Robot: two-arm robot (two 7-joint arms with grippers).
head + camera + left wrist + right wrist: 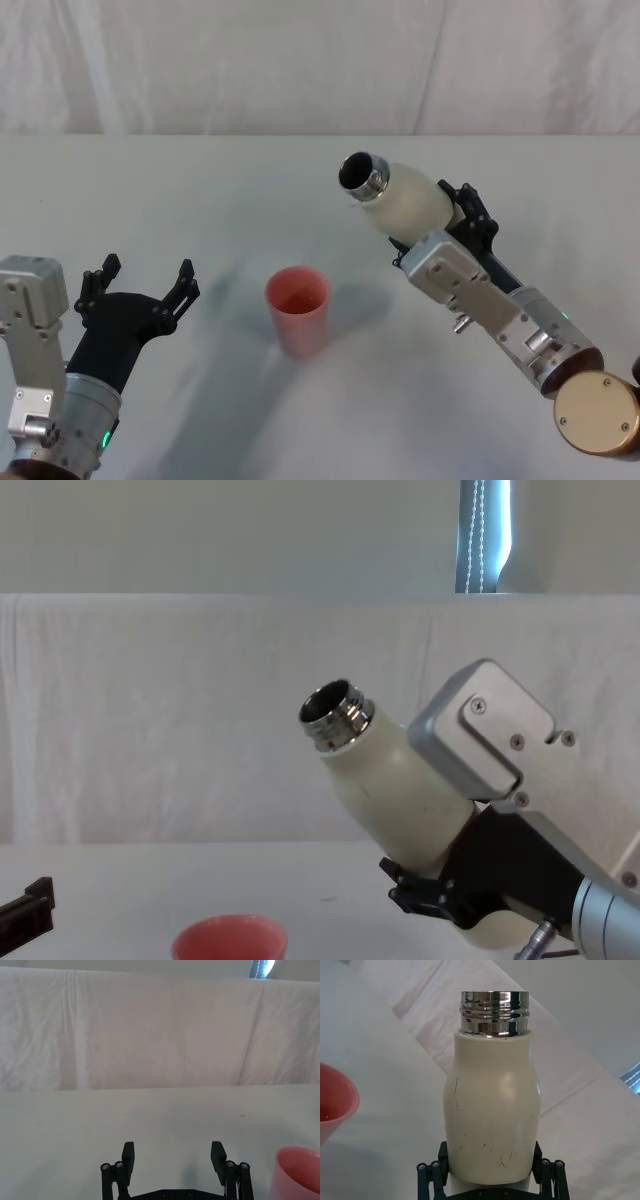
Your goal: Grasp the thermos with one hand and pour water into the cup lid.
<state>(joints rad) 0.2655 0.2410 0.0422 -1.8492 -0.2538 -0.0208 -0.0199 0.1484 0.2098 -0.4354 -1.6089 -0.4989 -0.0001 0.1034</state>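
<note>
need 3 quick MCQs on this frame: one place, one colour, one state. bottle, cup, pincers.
1. Where is the pink cup relative to the bottle?
A. To the robot's left of it, standing on the table
B. To the robot's right of it
C. Held by the left pincer

2. What colour is the bottle's body?
A. Blue
B. Cream-white
C. Black

3. What state is the bottle in?
A. Standing upright on the table
B. Lying flat on the table
C. Lifted and tilted in the right pincer, neck toward the cup

Answers:
1. A: in the head view the cup stands on the table left of the raised bottle; the left pincer is open and empty beside it.
2. B: the right wrist view shows a cream-white body below a silver neck.
3. C: the chest view shows the bottle off the table, slanted, its open mouth up and to the left.
</note>
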